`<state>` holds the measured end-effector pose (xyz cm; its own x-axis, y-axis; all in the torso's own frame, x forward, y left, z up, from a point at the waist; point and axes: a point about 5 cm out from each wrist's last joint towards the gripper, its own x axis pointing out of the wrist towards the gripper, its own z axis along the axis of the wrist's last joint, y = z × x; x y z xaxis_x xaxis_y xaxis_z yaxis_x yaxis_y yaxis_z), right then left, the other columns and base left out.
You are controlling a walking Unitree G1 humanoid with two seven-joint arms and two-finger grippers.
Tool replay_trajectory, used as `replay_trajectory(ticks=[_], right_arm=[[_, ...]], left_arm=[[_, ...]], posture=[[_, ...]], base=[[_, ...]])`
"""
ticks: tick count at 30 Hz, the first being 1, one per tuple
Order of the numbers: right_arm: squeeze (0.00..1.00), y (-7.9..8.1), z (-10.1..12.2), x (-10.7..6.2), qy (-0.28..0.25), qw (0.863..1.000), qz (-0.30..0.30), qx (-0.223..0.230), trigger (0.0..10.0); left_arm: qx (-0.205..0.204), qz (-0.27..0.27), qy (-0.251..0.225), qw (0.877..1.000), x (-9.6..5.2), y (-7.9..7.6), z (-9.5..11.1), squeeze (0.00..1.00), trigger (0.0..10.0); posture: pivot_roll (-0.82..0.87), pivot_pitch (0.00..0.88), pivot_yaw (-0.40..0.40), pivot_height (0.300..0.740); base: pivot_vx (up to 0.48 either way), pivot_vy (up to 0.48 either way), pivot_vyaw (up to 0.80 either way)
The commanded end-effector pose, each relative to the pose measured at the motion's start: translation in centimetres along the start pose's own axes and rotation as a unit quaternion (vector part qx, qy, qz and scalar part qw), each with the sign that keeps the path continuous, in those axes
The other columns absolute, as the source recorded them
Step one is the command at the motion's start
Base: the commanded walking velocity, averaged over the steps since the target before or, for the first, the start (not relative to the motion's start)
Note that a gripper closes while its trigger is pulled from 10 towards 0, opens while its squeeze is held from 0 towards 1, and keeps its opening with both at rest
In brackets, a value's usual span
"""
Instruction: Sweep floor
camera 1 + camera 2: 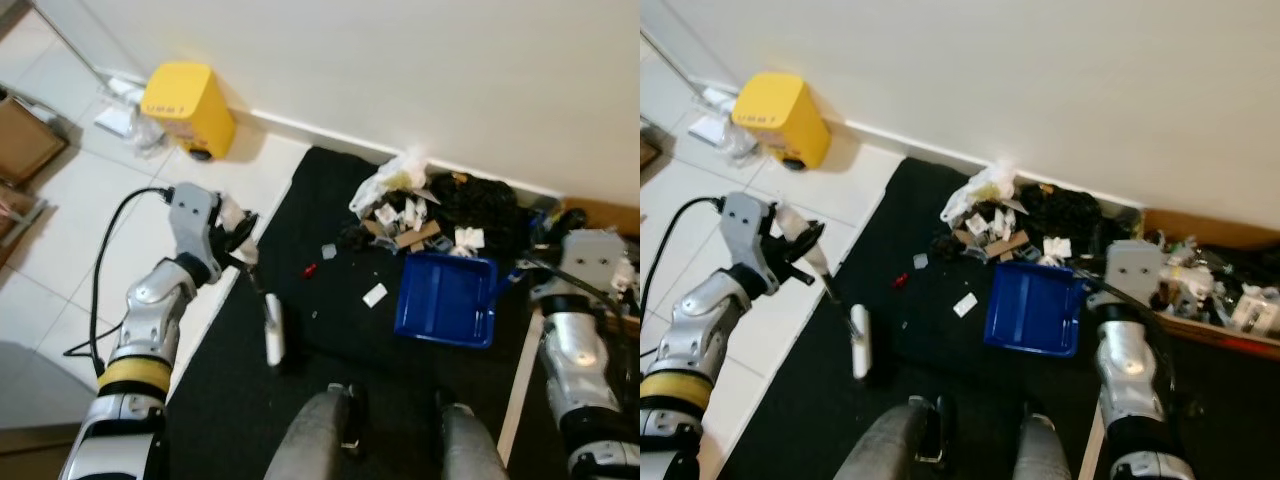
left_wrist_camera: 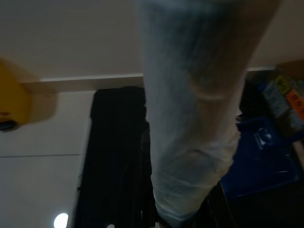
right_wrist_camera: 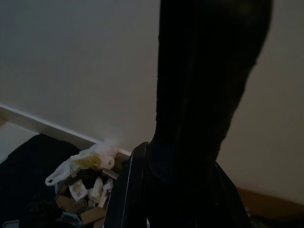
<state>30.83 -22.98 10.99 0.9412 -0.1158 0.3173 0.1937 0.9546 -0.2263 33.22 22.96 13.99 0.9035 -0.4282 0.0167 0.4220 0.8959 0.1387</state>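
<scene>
The left gripper (image 1: 238,232) has its fingers clamped on a brush (image 1: 272,330) whose head rests on the black mat (image 1: 330,330) at the near left. The right gripper (image 1: 545,275) holds a blue dustpan (image 1: 446,298); whether its fingers are closed I cannot tell. Litter (image 1: 410,215) lies piled at the far wall, with a red scrap (image 1: 310,269) and a white one (image 1: 375,294) between brush and pan. A hard stroke could scatter scraps past the pan, or the brush could twist in the grip

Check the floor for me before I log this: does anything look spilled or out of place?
Yes. Litter, scraps of paper, card and a plastic bag, lies heaped on the black mat against the wall, beside the blue dustpan. Stray bits lie scattered further out.
</scene>
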Motion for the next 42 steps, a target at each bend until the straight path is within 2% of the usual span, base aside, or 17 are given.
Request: replay_trajectory(ticks=[1,4,6,9,11,15,19,24,25,29,36,40,41,42], right_arm=[[0.0,0.8,-2.0,-1.5,0.055,0.998,0.021,-0.017,10.0],[0.0,1.1,-2.2,-1.5,0.068,0.998,0.013,0.003,10.0],[0.0,2.1,-2.4,-1.6,0.079,0.996,0.037,0.017,10.0],[0.0,3.4,-2.8,-1.8,0.093,0.992,0.079,0.027,10.0],[0.0,3.6,-2.9,-1.8,0.098,0.991,0.083,0.026,10.0],[0.0,4.2,-4.1,-2.2,0.155,0.983,0.093,0.032,10.0],[0.0,4.3,-4.6,-2.5,0.178,0.979,0.089,0.051,10.0],[0.0,5.2,-5.4,-3.4,0.208,0.967,0.132,0.065,10.0],[0.0,5.2,-5.4,-3.4,0.208,0.967,0.132,0.065,10.0],[0.0,5.4,-5.7,-3.8,0.22,0.962,0.145,0.068,10.0],[0.0,6.3,-5.5,-4.2,0.216,0.96,0.128,0.121,10.0],[0.0,6.4,-5.6,-4.4,0.216,0.962,0.12,0.12,10.0],[0.0,6.5,-5.7,-4.6,0.221,0.961,0.114,0.123,10.0],[0.0,6.5,-5.9,-4.8,0.224,0.96,0.109,0.126,10.0]], left_arm=[[0.02,0.033,0.019,0.999,-1.8,1.5,-0.9,0.0,10.0],[0.023,0.051,0.034,0.998,-2.6,1.9,-1.8,0.0,10.0],[0.019,0.057,0.043,0.997,-3.0,1.9,-2.6,0.0,10.0],[0.004,0.056,0.047,0.997,-2.9,1.5,-3.4,0.0,10.0],[0.002,0.055,0.047,0.997,-2.8,1.3,-3.5,0.0,10.0],[-0.047,0.03,0.02,0.998,-1.3,-0.2,-3.5,0.0,10.0],[-0.059,0.017,0.009,0.998,-0.5,-1.0,-3.3,0.0,10.0],[-0.088,-0.016,-0.03,0.996,2.5,-2.9,-1.7,0.0,10.0],[-0.088,-0.016,-0.03,0.996,2.5,-2.9,-1.7,0.0,10.0],[-0.101,-0.029,-0.046,0.993,4.1,-3.8,-0.7,0.0,10.0],[-0.127,-0.049,-0.065,0.989,7.1,-6.1,1.0,0.0,10.0],[-0.121,-0.069,-0.073,0.988,7.5,-6.3,1.8,0.0,10.0],[-0.115,-0.074,-0.077,0.988,7.5,-5.8,2.3,0.0,10.0],[-0.101,-0.08,-0.086,0.988,7.2,-4.6,3.2,0.0,10.0]], posture=[[0.19,0.269,0.148,0.74],[0.19,0.276,0.14,0.74],[0.19,0.282,0.136,0.74],[0.18,0.295,0.128,0.74],[0.18,0.297,0.127,0.74],[0.16,0.31,0.125,0.74],[0.16,0.311,0.125,0.74],[0.16,0.312,0.136,0.74],[0.16,0.312,0.136,0.74],[0.16,0.316,0.142,0.74],[0.16,0.333,0.16,0.74],[0.17,0.334,0.171,0.74],[0.17,0.333,0.175,0.74],[0.17,0.333,0.18,0.74]], base=[[0.0,0.0,0.0],[0.0,0.0,0.0],[0.0,0.0,0.0],[0.0,0.0,0.0],[0.0,0.0,0.0],[0.0,0.0,0.0],[0.0,0.0,0.0],[0.0,0.0,0.0],[0.0,0.0,0.0],[0.0,0.0,0.0],[0.0,0.0,0.0],[0.0,0.0,0.0],[0.0,0.0,0.0],[0.0,0.0,0.0]])
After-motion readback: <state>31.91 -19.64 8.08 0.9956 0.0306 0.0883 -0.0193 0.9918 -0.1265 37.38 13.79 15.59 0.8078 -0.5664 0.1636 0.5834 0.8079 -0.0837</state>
